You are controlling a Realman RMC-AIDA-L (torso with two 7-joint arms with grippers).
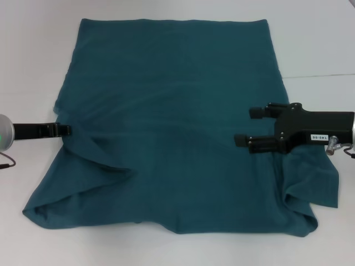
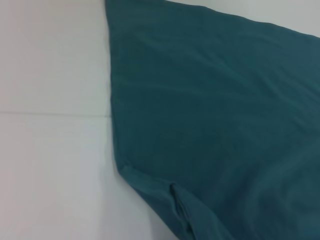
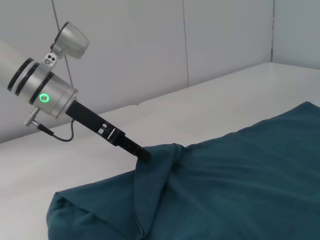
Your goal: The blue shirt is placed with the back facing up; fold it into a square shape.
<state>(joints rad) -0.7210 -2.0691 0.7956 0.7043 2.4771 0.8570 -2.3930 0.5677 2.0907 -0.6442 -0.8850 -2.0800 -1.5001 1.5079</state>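
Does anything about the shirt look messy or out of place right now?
Yes. The blue shirt is bunched into ridges at its left edge, where the left gripper meets it. The near corners are rumpled. The right gripper is open above it.

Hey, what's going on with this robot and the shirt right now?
A two-armed robot is folding the blue shirt spread on a white table. The left end effector is at the shirt's left edge, where the fabric bunches into a raised ridge. The right end effector hovers open over the right side. The near sleeves are partly tucked in; no square yet.
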